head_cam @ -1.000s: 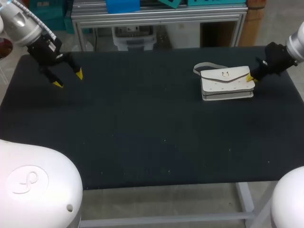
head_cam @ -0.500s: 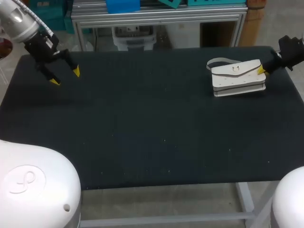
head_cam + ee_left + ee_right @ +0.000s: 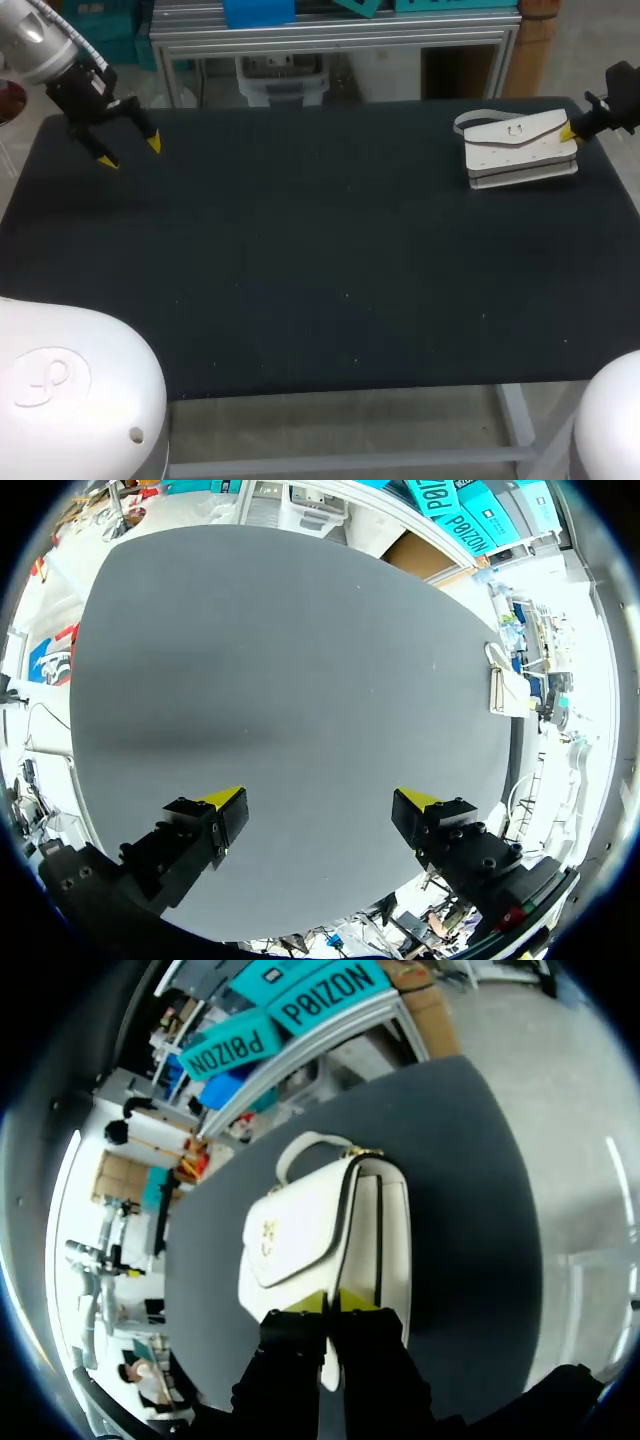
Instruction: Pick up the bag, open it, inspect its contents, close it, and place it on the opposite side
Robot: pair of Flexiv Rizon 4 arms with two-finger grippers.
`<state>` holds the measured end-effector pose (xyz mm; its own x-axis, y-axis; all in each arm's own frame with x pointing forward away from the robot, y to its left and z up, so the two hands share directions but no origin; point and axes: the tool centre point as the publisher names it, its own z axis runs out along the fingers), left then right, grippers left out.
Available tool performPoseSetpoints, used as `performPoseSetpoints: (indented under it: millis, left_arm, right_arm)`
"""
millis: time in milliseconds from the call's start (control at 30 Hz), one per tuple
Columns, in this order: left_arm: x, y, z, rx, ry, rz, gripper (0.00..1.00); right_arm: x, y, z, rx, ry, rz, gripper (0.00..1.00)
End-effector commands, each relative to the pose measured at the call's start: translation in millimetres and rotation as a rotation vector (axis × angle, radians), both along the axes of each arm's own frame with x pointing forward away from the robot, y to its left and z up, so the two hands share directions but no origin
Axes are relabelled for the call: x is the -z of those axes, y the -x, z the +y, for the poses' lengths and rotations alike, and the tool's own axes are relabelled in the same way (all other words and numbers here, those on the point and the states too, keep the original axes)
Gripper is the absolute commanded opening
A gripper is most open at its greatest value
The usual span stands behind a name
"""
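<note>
The white bag (image 3: 520, 148) with its flap closed is at the table's far right corner, its strap (image 3: 478, 120) looping out toward the middle. My right gripper (image 3: 568, 130) is shut on the bag's right end. In the right wrist view the yellow tips of my right gripper (image 3: 330, 1305) pinch the near edge of the bag (image 3: 320, 1225), which stretches ahead of them. My left gripper (image 3: 130, 152) hangs open over the far left corner, holding nothing. In the left wrist view the left gripper (image 3: 320, 800) spreads wide above bare table, with the bag (image 3: 500, 685) small and far off at the right edge of the view.
The dark table top (image 3: 300, 250) carries nothing else. The bag lies close to the table's right and far edges. My two arms' white bases fill the near left and near right corners of the head view.
My right gripper has moved the bag rightward and toward the far edge. The left gripper has drifted slightly left and farther back, still open.
</note>
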<state>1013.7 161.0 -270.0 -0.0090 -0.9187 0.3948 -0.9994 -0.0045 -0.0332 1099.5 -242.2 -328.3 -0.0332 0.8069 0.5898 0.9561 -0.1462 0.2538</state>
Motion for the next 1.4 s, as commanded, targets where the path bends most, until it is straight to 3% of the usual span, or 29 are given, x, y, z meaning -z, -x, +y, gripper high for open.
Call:
performPoseSetpoints:
  millis: [33,533,767,1367,1400]
  left_arm:
    - [-7.4,4.3,1.6,-0.016,-0.052,-0.047,1.00]
    - [-10.1,16.8,-15.6,-0.016,-0.195,-0.138,1.00]
    - [-12.2,23.5,-19.6,-0.028,-0.256,-0.157,1.00]
    - [-11.8,19.9,-22.6,-0.008,-0.257,-0.148,1.00]
    - [-11.8,19.9,-22.6,-0.008,-0.257,-0.148,1.00]
  right_arm:
    - [-2.0,-9.1,-22.2,0.009,-0.004,0.001,0.00]
    - [-3.0,-46.1,-48.0,-0.029,0.021,-0.003,0.00]
    - [-1.1,-51.5,-54.1,-0.029,0.013,0.012,0.00]
    - [1.4,-76.9,-53.8,-0.089,0.005,0.029,0.00]
    - [1.5,-78.1,-53.3,-0.094,0.005,0.034,0.07]
